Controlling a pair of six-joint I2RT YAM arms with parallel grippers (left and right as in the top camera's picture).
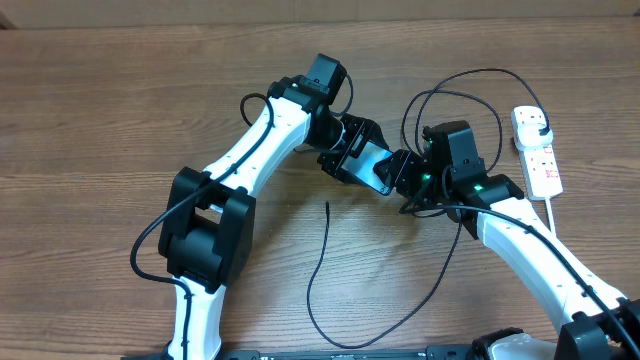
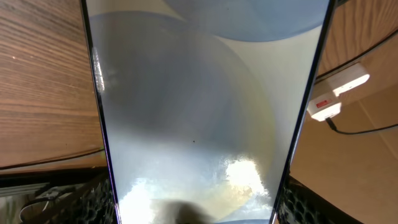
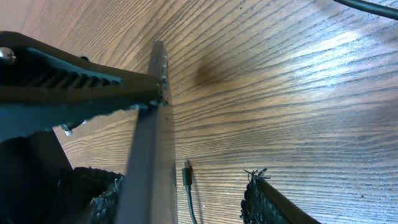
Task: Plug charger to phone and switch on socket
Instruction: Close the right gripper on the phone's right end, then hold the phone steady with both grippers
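My left gripper point(image 1: 345, 152) is shut on the phone point(image 1: 367, 165) and holds it off the table at mid-table. In the left wrist view the phone's pale screen point(image 2: 199, 124) fills the frame between the jaws point(image 2: 196, 214). My right gripper point(image 1: 408, 182) is open at the phone's right end. In the right wrist view the phone point(image 3: 149, 162) shows edge-on beside the left finger, inside the open jaws point(image 3: 208, 202). The charger point(image 1: 318, 265) lies loose on the table, its connector tip point(image 3: 186, 174) free below the phone. The socket point(image 1: 540, 160) lies at the right, with a red switch point(image 2: 320, 104).
The black cable loops over the table between the right arm and the socket, and runs forward toward the front edge. A thick white cord point(image 1: 556, 215) leaves the socket toward the front right. The left arm point(image 1: 250, 150) spans the left middle.
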